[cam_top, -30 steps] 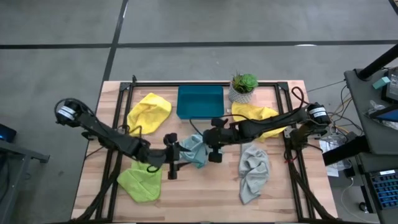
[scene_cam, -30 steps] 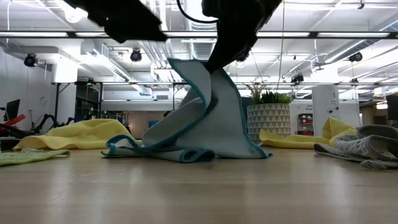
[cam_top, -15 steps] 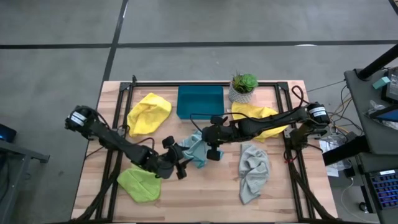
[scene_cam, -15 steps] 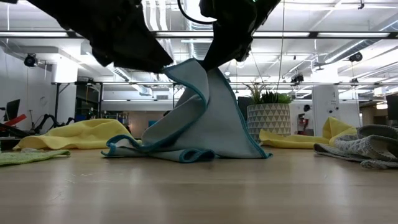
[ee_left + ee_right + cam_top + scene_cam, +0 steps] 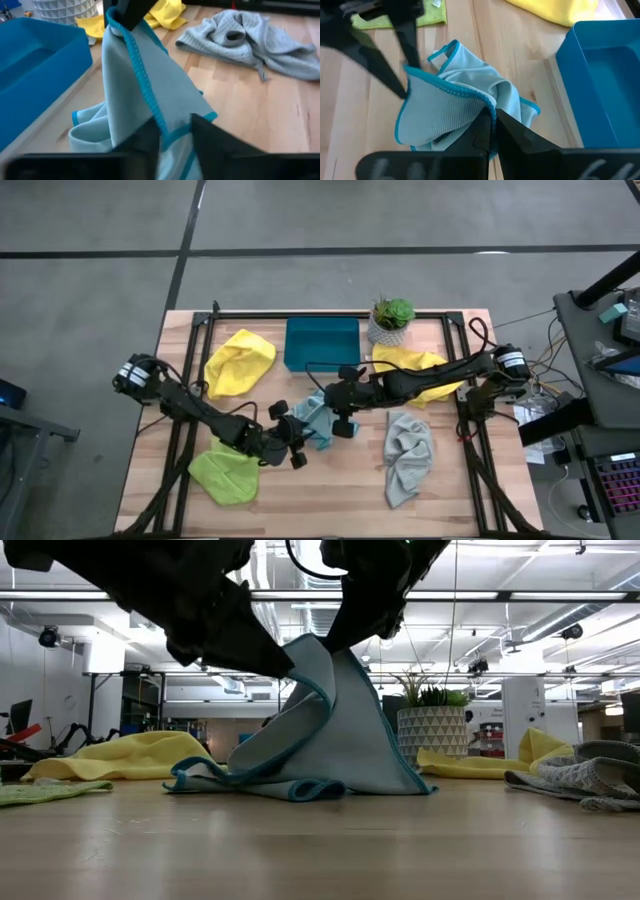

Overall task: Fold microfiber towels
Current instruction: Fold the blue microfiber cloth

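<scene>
No readable writing or brand mark appears on any item. My right gripper (image 5: 492,122) pinches the raised edge of the light blue towel (image 5: 312,420), which stands tented at the table's (image 5: 330,490) centre. My left gripper (image 5: 175,132) is closing its fingers on that towel's teal hem lower down, opposite the right. In the low view both arms are cut off at the top, and the gripper tips are hard to make out. Towels counted: five, comprising two yellow towels (image 5: 240,360) (image 5: 415,365), one lime green towel (image 5: 225,472), one grey towel (image 5: 408,455) and the blue one. One teal tray (image 5: 321,343) and one potted plant (image 5: 391,320) stand at the far edge.
</scene>
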### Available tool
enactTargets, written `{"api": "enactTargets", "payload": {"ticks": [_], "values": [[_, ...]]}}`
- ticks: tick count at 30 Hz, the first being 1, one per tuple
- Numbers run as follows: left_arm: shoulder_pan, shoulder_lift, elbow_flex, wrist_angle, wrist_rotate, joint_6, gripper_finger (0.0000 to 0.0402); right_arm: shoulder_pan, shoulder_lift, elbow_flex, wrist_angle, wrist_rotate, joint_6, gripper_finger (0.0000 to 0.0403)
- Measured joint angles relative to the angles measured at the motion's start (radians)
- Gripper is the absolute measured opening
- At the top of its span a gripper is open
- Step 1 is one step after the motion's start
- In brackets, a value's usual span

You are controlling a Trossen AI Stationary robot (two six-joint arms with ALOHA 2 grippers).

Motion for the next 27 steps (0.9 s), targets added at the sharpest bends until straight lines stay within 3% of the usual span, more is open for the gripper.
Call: {"api": "enactTargets", "payload": {"ticks": [2,6,9,14,21,27], "values": [[0.0,-0.01,0.002,0.002,0.0,0.016,0.0013,0.0,0.0,0.0,0.0,-0.002,-0.001,0.0013],[-0.006,-0.048,0.004,-0.011,0.031,0.075,0.0002,0.002,0.0,-0.001,0.001,-0.046,0.007,0.0015],[-0.015,-0.112,0.003,-0.034,0.155,0.135,0.0001,0.003,0.0,-0.001,0.001,-0.097,0.009,0.0035],[-0.021,-0.23,0.003,-0.155,0.335,0.126,0.0,0.007,-0.002,-0.001,-0.022,-0.13,0.022,0.0101],[-0.031,-0.364,0.0,-0.4,0.359,-0.025,0.0,0.022,-0.013,-0.01,-0.16,-0.131,0.044,0.0185],[-0.031,-0.404,-0.001,-0.48,0.358,-0.086,0.0,0.085,-0.013,-0.08,-0.191,-0.167,0.051,0.0215]]}}
